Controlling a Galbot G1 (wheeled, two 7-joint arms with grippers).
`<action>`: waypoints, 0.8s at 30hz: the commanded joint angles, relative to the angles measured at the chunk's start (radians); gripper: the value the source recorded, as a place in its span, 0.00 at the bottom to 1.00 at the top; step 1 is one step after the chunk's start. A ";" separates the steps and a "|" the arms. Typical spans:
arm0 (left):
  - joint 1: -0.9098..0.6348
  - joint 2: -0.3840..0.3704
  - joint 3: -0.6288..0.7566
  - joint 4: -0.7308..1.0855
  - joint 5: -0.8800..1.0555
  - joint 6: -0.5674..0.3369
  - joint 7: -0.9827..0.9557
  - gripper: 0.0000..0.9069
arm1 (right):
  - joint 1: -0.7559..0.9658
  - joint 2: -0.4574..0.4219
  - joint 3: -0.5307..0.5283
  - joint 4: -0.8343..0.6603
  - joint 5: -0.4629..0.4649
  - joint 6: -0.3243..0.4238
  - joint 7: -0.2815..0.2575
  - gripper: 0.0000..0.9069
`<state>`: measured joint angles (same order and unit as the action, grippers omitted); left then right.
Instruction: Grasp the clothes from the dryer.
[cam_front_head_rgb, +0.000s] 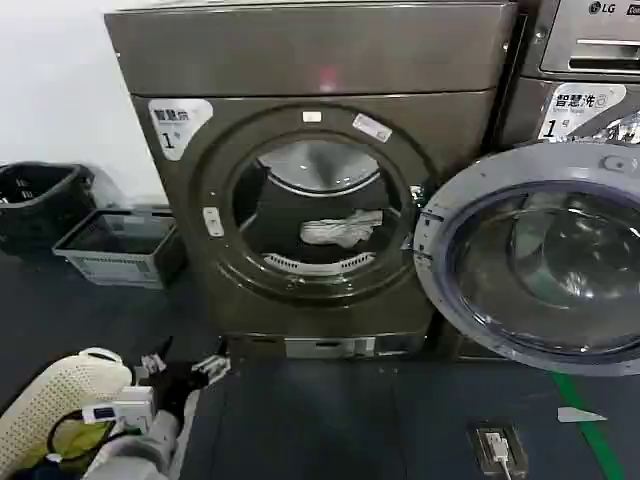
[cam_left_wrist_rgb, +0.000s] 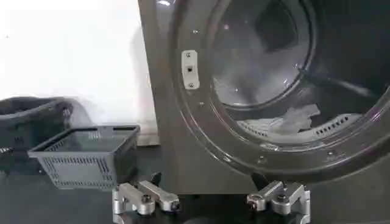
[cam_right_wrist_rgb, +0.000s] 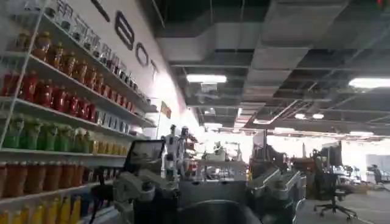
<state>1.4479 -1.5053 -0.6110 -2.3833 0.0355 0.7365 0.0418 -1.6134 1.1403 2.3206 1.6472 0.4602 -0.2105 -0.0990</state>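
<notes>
Dryer (cam_front_head_rgb: 300, 180): bronze-grey metal, round porthole, glass door (cam_front_head_rgb: 545, 260) swung open right | Clothes (cam_front_head_rgb: 342, 230): small pale crumpled bundle on the drum floor | Left pincer (cam_front_head_rgb: 183, 372): spread wide, empty, low near the dryer's left | Right pincer (cam_right_wrist_rgb: 210, 189): wide, empty, aimed at shelves of bottles (cam_right_wrist_rgb: 55, 97) | Left floor: grey mesh basket (cam_front_head_rgb: 120, 245), black basket (cam_front_head_rgb: 40, 200).

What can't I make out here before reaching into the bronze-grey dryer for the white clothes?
- White fabric bundle: its underside, hidden by the drum lip in the head view.
- Bronze-grey dryer drum's back: dark.
- Left gripper: finger bases cut off by the left wrist view's edge.
- Right gripper: faces a shop interior, not the dryer.
</notes>
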 joint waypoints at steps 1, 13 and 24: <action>0.001 0.000 0.000 0.001 -0.002 0.049 0.000 1.00 | -0.001 0.001 -0.016 -0.013 -0.005 0.060 0.005 1.00; 0.001 0.006 0.000 -0.001 -0.008 0.049 0.004 1.00 | 0.003 0.012 -0.034 -0.019 -0.013 0.101 0.015 1.00; 0.001 0.005 0.002 0.004 -0.007 0.049 0.004 1.00 | 0.010 0.014 -0.046 -0.012 -0.012 0.086 0.035 1.00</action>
<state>1.4490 -1.4987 -0.6101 -2.3838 0.0293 0.7365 0.0458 -1.6047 1.1547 2.2771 1.6357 0.4495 -0.1313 -0.0703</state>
